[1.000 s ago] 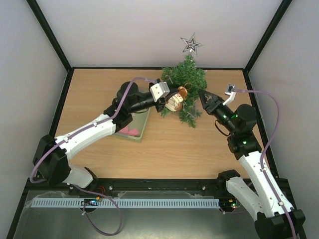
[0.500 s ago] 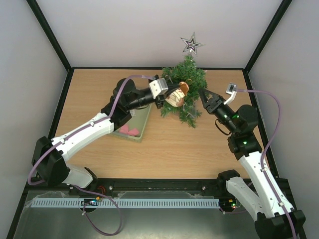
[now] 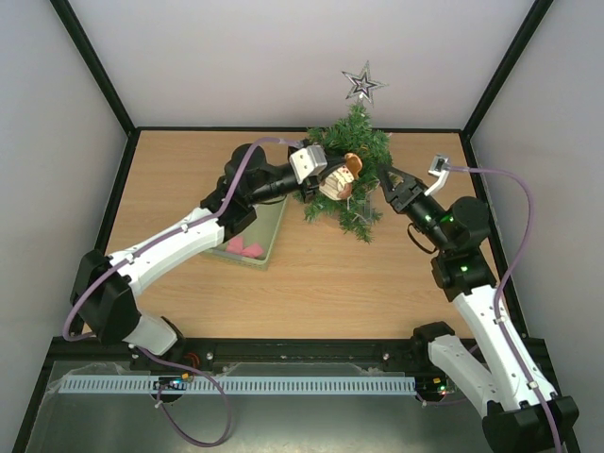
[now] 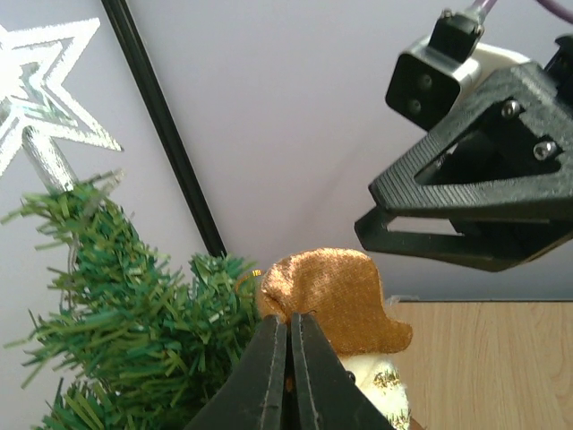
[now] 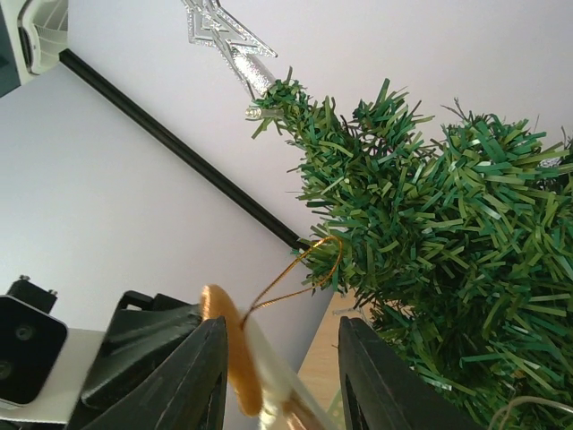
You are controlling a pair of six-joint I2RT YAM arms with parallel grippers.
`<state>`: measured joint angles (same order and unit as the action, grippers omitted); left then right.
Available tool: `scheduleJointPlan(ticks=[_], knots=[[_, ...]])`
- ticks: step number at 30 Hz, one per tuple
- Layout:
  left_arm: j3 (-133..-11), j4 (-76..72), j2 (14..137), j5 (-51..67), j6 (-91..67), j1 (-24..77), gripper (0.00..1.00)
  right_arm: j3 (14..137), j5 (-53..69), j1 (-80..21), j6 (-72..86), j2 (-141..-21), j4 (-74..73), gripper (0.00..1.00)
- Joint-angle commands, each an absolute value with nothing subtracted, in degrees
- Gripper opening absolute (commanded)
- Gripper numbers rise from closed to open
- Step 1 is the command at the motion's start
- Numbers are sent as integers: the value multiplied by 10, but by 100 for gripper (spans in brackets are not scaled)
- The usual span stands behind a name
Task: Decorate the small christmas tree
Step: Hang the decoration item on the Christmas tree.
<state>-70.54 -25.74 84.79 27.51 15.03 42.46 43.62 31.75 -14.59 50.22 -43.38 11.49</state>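
The bushy, dark-green, cone-shaped tree (image 3: 349, 160), silver star (image 3: 362, 83) on top, stands on the table (image 3: 189, 179) between the left end effector (image 3: 319, 179), clamped on a brown-hatted doll (image 3: 338, 177), and the right end effector (image 3: 390, 181), fingers apart, whose wrist view shows the doll's gold loop (image 5: 300, 273) at the branch tips.

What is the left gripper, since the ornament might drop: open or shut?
Shut. In the left wrist view the left gripper has its fingers pressed together on the ornament, at its brown hat.
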Motion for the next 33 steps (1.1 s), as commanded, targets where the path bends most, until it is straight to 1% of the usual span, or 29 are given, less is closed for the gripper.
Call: scheduleJointPlan(ticks=[1, 7, 12, 19, 24, 28, 31, 33], knots=[[-718, -265, 857, 274, 156, 423, 2, 458, 329, -146, 517, -449, 158, 33], [-707, -261, 852, 268, 159, 423, 2, 467, 335, -146, 537, -482, 190, 26], [-702, -261, 852, 263, 163, 422, 2, 472, 338, -146, 532, -511, 208, 25], [-700, -262, 852, 262, 165, 421, 2, 479, 342, -145, 527, -539, 223, 20], [-697, -260, 851, 260, 169, 421, 2, 487, 350, -146, 529, -555, 231, 12], [-696, -258, 852, 259, 171, 421, 2, 487, 349, -145, 529, -561, 239, 8], [-693, -258, 852, 259, 171, 420, 2, 488, 351, -146, 527, -567, 243, 2], [-691, -257, 850, 258, 170, 421, 2, 491, 356, -146, 524, -574, 241, 2]])
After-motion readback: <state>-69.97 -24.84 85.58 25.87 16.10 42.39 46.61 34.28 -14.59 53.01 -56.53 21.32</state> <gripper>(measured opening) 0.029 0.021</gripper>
